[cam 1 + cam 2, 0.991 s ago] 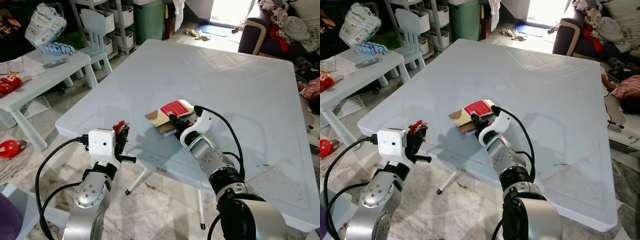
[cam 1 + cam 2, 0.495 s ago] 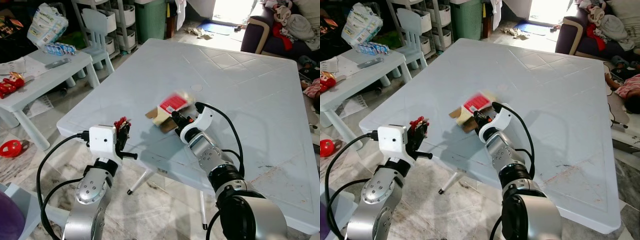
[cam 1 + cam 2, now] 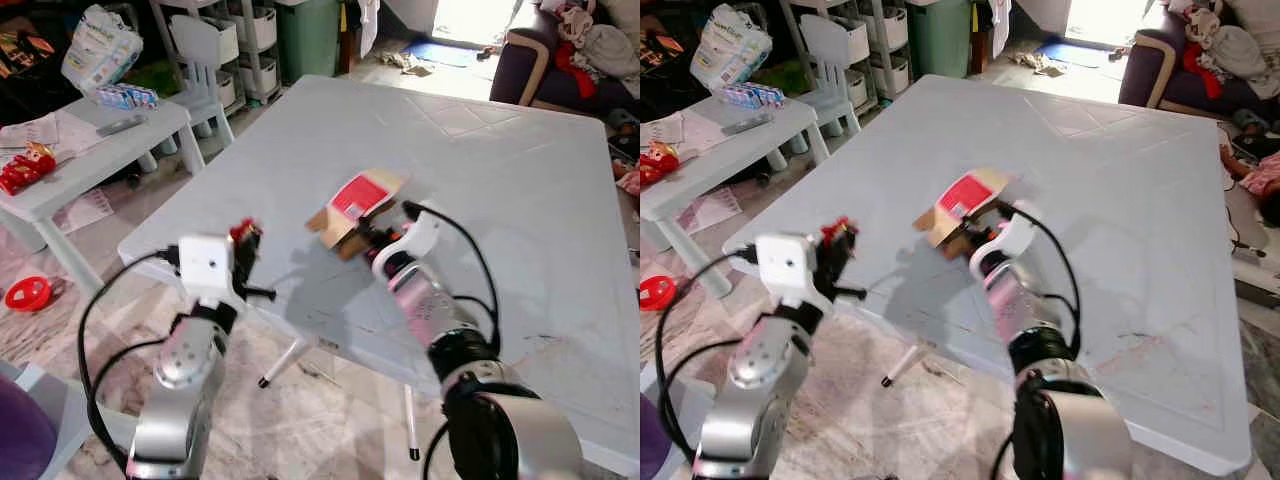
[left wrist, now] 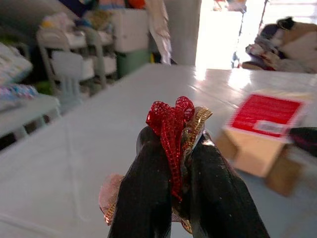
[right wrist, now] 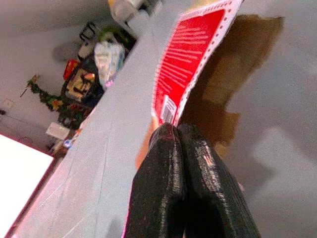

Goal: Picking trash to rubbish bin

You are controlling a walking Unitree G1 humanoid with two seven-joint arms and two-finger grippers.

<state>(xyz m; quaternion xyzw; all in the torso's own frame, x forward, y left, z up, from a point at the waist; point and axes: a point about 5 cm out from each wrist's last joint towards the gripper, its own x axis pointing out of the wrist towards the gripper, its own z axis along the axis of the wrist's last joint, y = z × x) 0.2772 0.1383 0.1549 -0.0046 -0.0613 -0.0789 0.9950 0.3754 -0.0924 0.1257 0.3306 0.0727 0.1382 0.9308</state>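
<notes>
A flattened brown cardboard box [image 3: 352,207] with a red label [image 5: 193,59] hangs lifted above the pale table [image 3: 500,170]. My right gripper [image 3: 368,236] is shut on its near edge, and its black fingers [image 5: 171,148] press together on the card. My left gripper [image 3: 243,243] sits at the table's near left edge, shut on a crumpled red and gold ribbon [image 4: 174,124]. A green bin [image 3: 308,38] stands on the floor beyond the table's far left corner.
A small white side table [image 3: 90,150] with packets and papers stands at left, a white child's chair [image 3: 200,50] behind it. A dark sofa [image 3: 560,60] piled with clothes is at far right. A red toy [image 3: 24,297] lies on the floor at left.
My right gripper has raised the cardboard box off the table and tilted it up. The left gripper still holds the ribbon. The camera has shifted a little.
</notes>
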